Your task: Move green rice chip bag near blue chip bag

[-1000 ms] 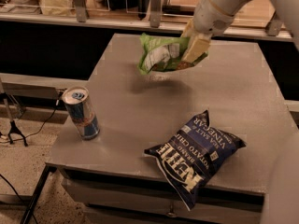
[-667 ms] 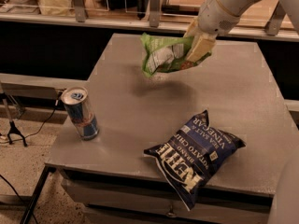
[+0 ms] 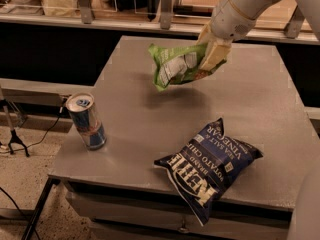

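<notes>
- The grey worktop (image 3: 135,129) filled the middle of the scene, with a shelf rail running behind its far edge.
- The white robot arm (image 3: 242,6) reached in from the far right.
- The blue chip bag (image 3: 210,166) lay flat at the near right, its lower corner hanging over the near edge.
- The green rice chip bag (image 3: 175,66) hung in the air above the far middle of the worktop, its shadow below it, well apart from the blue chip bag.
- The gripper (image 3: 210,59) was clamped on the green bag's right end.
- A blue-silver can (image 3: 86,121) stood upright at the near left.
</notes>
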Robot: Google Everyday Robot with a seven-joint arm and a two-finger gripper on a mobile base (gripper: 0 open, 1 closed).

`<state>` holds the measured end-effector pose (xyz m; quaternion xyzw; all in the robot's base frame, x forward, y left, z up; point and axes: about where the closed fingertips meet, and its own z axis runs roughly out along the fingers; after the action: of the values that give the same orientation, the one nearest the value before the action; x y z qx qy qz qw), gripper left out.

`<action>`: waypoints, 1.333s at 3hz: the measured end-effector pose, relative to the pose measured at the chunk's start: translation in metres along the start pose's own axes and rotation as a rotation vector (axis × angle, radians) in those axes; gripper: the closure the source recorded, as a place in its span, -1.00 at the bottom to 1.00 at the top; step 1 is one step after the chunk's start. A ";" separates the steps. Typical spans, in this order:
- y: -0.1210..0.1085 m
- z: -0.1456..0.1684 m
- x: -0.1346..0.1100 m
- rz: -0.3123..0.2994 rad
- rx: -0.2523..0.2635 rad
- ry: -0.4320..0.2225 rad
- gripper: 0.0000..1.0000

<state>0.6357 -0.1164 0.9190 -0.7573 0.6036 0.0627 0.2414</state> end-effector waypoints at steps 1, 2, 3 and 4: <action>0.033 -0.006 -0.010 -0.107 -0.014 -0.023 1.00; 0.059 -0.003 -0.020 -0.186 -0.034 -0.054 1.00; 0.078 0.009 -0.030 -0.272 -0.085 -0.102 1.00; 0.089 0.016 -0.035 -0.339 -0.127 -0.146 0.68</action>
<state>0.5456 -0.0923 0.8922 -0.8551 0.4433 0.1138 0.2434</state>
